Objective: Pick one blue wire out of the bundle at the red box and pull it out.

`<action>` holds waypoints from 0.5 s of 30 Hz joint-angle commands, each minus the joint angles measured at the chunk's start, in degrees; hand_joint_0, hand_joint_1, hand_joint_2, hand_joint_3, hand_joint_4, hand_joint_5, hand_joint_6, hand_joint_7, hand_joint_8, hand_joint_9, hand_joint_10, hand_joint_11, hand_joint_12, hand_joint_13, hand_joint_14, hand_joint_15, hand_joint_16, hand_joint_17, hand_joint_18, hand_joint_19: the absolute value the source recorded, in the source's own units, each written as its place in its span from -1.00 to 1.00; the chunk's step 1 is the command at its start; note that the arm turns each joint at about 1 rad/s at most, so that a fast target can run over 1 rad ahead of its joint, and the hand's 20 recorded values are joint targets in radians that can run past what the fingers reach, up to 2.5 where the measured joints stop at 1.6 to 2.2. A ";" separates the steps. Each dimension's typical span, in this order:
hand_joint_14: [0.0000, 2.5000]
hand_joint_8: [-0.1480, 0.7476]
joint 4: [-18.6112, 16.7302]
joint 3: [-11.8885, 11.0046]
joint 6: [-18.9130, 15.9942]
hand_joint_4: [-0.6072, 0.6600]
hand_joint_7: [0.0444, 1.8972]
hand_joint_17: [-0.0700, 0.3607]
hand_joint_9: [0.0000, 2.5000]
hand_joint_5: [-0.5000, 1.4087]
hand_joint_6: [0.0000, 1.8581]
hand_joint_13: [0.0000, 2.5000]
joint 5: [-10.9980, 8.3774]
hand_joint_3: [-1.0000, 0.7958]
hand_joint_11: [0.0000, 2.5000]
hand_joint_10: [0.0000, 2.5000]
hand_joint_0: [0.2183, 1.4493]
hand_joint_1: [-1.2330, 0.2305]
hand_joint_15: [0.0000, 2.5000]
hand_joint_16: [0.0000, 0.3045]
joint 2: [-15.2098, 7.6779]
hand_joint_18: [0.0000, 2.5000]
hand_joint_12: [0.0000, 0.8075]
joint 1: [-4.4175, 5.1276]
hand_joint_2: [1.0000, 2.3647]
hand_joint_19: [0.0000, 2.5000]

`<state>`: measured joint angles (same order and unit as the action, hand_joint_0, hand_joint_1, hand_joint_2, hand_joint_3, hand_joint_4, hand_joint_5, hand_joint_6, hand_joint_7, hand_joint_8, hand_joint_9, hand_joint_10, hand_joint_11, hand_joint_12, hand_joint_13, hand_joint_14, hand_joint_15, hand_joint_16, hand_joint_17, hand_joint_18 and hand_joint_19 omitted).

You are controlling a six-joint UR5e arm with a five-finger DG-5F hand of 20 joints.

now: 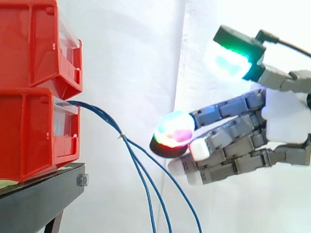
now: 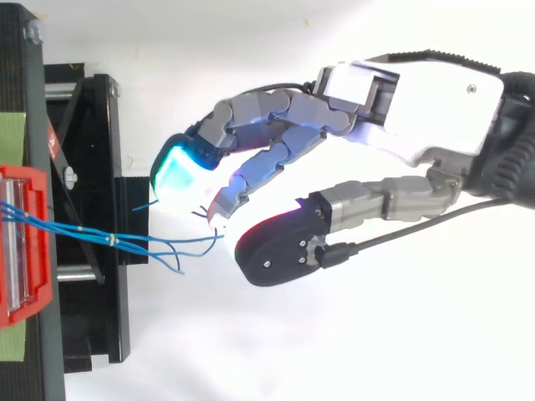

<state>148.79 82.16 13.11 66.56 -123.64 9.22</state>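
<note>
Several thin blue wires [image 1: 99, 112] come out of the lower red box [image 1: 34, 133] and are tied together at a small knot [image 1: 120, 136]. Below the knot they hang down apart. From above, the blue wires [image 2: 79, 231] fan out to the right of the red box [image 2: 21, 242]. My hand [image 1: 286, 119] is to the right of the bundle, open, its fingers reaching left and the thumb held well above them. In the top view one wire end [image 2: 219, 237] lies in the gap between the fingers and thumb of my hand [image 2: 418, 109]; no pinch shows.
A second red box [image 1: 36, 46] is stacked on the lower one. Both stand on a black stand [image 1: 43, 194] whose frame [image 2: 92, 209] sticks out under the wires. A white curtain hangs behind.
</note>
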 commanded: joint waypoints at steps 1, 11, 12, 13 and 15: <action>-1.00 0.15 -3.06 -0.07 -0.45 0.62 -0.15 -0.11 -0.26 -0.61 -0.46 -0.59 -0.29 -0.38 -0.70 -0.99 -0.47 -0.03 -0.90 -0.65 -1.95 -0.73 0.03 0.01 -0.99 -0.86; -1.00 0.16 -4.73 -7.10 -1.42 0.63 -0.15 -0.10 -0.25 -0.60 -0.46 -0.57 -0.03 -0.38 -0.69 -0.99 -0.47 -0.03 -0.88 -0.64 -10.04 -0.70 0.03 -0.52 -0.99 -0.85; -1.00 0.16 -4.47 -7.98 -1.68 0.62 -0.15 -0.10 -0.25 -0.60 -0.46 -0.57 0.06 -0.38 -0.69 -0.99 -0.47 -0.03 -0.88 -0.64 -10.65 -0.70 0.03 -0.52 -0.99 -0.84; -0.99 0.16 -3.41 -10.18 -2.56 0.63 -0.16 -0.10 -0.25 -0.60 -0.46 -0.57 0.41 -0.38 -0.69 -0.99 -0.47 -0.03 -0.89 -0.64 -12.32 -0.70 0.03 -0.52 -0.99 -0.85; -1.00 0.15 -2.45 -12.11 -3.18 0.63 -0.15 -0.09 -0.25 -0.60 -0.46 -0.56 1.11 -0.38 -0.70 -0.99 -0.48 -0.03 -0.87 -0.64 -13.11 -0.69 0.04 -0.25 -0.99 -0.83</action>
<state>144.98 73.83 10.97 66.96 -134.56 8.76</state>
